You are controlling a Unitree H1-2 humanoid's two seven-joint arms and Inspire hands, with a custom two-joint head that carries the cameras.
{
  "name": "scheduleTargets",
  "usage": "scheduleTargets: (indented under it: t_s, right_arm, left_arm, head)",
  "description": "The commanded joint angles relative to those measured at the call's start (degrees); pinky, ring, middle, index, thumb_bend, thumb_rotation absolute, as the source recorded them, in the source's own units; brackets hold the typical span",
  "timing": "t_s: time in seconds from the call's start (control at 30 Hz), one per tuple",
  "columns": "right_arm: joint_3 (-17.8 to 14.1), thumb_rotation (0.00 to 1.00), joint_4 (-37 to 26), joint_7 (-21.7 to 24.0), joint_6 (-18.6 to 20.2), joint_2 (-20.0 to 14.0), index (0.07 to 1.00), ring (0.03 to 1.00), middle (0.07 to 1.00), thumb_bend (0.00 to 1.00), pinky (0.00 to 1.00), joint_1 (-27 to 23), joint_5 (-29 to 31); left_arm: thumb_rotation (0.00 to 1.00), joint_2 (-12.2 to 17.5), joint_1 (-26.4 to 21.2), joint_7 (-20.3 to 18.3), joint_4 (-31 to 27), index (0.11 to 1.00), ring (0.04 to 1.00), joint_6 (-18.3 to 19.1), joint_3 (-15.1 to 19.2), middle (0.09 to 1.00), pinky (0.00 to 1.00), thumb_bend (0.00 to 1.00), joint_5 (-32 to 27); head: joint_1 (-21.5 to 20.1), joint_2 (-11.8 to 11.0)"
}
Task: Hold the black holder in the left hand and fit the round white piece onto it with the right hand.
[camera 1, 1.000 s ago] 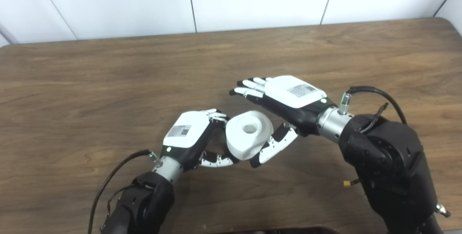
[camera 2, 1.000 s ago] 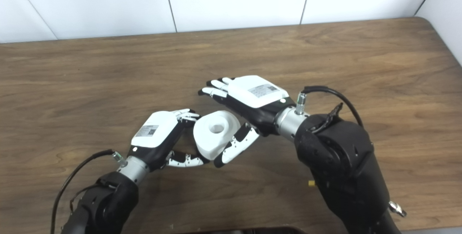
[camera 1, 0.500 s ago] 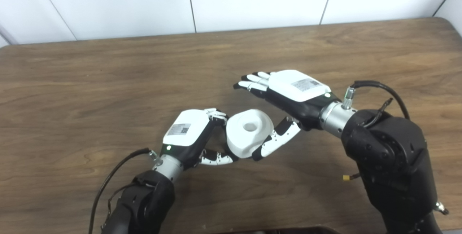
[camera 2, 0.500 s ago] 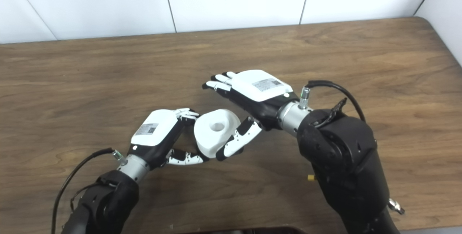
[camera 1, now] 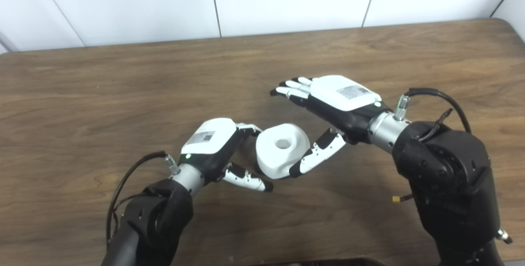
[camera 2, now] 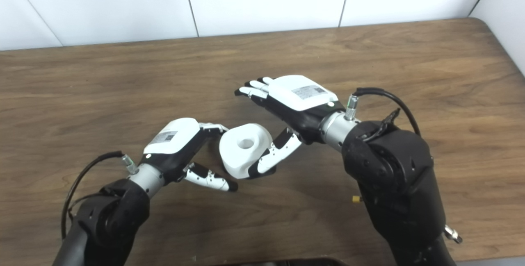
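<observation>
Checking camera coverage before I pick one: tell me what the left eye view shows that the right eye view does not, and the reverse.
Only the left eye view shows the far left corner of the table. The right eye view shows more of the table's right edge and the white wall beyond it. Both show the round white piece, with the left hand at its left side. Both also show the right hand, fingers stretched out above and thumb beside the piece. A bit of the black holder shows under the white piece.
</observation>
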Motion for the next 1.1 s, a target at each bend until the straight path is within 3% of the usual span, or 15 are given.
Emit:
scheduleTargets:
  t_s: [0.0, 0.2, 0.57, 0.67, 0.8, 1.0, 1.07]
  right_arm:
    - [-0.8, 0.51, -0.8, -0.6, -0.1, 0.1, 0.948, 1.000, 0.975, 1.00, 1.00, -2.1, 0.4]
    - [-1.0, 0.50, -0.2, -0.9, 0.0, 0.2, 0.951, 1.000, 0.974, 1.00, 1.00, -2.1, 0.7]
    - [-1.6, 0.51, 0.3, -0.1, 0.5, -0.9, 0.957, 1.000, 0.983, 1.00, 1.00, -2.3, 2.1]
    - [-2.2, 0.61, 0.5, 0.3, 1.1, -1.9, 0.974, 1.000, 0.995, 1.00, 1.00, -2.2, 3.1]
    - [-4.2, 0.90, 1.0, -1.9, 2.1, -2.9, 0.987, 1.000, 0.997, 0.89, 1.00, 0.2, 5.7]
    - [-7.4, 1.00, 1.4, -6.6, 3.2, -3.9, 0.992, 1.000, 0.995, 0.85, 0.97, 4.5, 9.8]
    - [-9.2, 1.00, 1.9, -9.9, 3.1, -4.0, 0.989, 1.000, 0.987, 0.84, 0.92, 6.7, 11.3]
  left_arm:
    - [0.29, 1.0, 1.8, -7.2, -0.2, 0.808, 0.872, 2.7, 0.5, 0.839, 0.75, 1.00, 0.8]
    - [0.27, 0.4, 1.2, -14.8, -3.6, 0.857, 0.871, 2.7, 3.7, 0.850, 0.73, 1.00, 3.5]
    - [0.27, 4.1, 1.1, -18.3, -8.1, 0.856, 0.876, 1.5, 9.0, 0.849, 0.79, 1.00, 4.4]
    - [0.27, 5.1, 1.8, -16.3, -8.3, 0.864, 0.882, 0.7, 11.0, 0.863, 0.80, 1.00, 2.6]
    - [0.26, 5.1, 3.4, -13.6, -9.0, 0.894, 0.901, 1.6, 14.8, 0.898, 0.77, 1.00, -1.3]
    - [0.23, 3.7, 7.0, -6.6, -9.7, 0.887, 0.899, 1.3, 20.0, 0.905, 0.78, 1.00, -7.7]
    - [0.25, 2.7, 8.7, -0.9, -8.7, 0.859, 0.886, -1.2, 22.2, 0.888, 0.77, 0.97, -10.4]
  head:
    - [0.0, 0.1]
    - [0.4, 0.0]
    - [0.7, -0.1]
    - [0.8, -0.2]
    - [1.0, -0.3]
    - [1.0, -0.3]
    - [1.2, -0.2]
